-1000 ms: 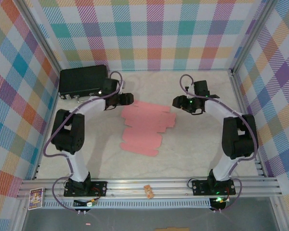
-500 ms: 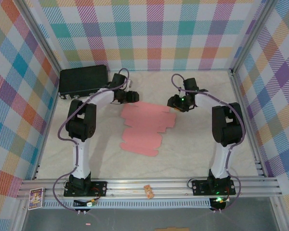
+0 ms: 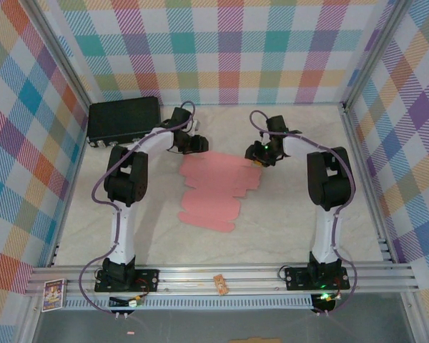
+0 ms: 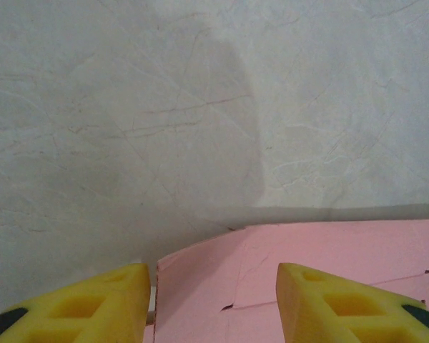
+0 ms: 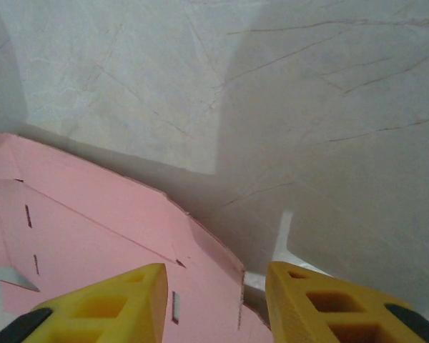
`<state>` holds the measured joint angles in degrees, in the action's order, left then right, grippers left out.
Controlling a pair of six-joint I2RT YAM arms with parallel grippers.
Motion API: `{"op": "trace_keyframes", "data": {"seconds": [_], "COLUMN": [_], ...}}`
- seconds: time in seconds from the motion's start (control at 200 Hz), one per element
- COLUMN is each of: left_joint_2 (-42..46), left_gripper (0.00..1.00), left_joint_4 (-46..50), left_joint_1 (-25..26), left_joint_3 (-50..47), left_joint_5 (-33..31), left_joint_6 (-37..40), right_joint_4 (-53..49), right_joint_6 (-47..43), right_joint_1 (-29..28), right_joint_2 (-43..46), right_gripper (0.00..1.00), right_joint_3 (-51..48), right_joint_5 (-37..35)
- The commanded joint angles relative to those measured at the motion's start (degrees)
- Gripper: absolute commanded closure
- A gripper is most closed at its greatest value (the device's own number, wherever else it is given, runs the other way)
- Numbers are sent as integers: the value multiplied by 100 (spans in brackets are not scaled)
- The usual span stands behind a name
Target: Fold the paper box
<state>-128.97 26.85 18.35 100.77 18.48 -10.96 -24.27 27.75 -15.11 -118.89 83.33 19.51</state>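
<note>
Box (image 3: pixel 218 187) flat on table (image 3: pixel 293 214); left gripper (image 3: pixel 199 145) and right gripper (image 3: pixel 254 153) spread over its far corners, pinching nothing. Close unevenly and you'll skew or crease the thin card off its scores.

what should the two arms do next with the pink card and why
Probably lower both and close on the card's far edge: it lies flat, and the left end effector and right end effector hang open over its far corners.

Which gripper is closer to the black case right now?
Left. The left gripper is near the black case, at the paper box's far left corner; the right gripper is at its far right corner.
</note>
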Motion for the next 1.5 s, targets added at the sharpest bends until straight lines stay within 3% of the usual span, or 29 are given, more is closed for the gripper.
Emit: {"op": "trace_keyframes", "data": {"seconds": [0.0,0.32,1.045,1.25,1.495], "left_joint_2": [-110,-111,-565,-329,682], "left_gripper": [53,66,60,60,57], "left_joint_4": [253,274,250,347,371], "left_joint_1": [55,94,398,398,393], "left_joint_3": [195,337,825,841,467], "left_joint_5": [138,391,1103,998,502], "left_joint_6": [-47,-107,-151,-126,15], "right_joint_4": [55,221,226,6,-454], "right_joint_6": [77,143,196,42,-260], "right_joint_1": [-59,-109,-220,-218,-218], "right_joint_2": [-90,-72,-635,-310,769], "right_gripper": [61,65,63,60,57], "right_joint_3": [142,166,724,722,358], "right_joint_5": [349,644,1028,668,-201]}}
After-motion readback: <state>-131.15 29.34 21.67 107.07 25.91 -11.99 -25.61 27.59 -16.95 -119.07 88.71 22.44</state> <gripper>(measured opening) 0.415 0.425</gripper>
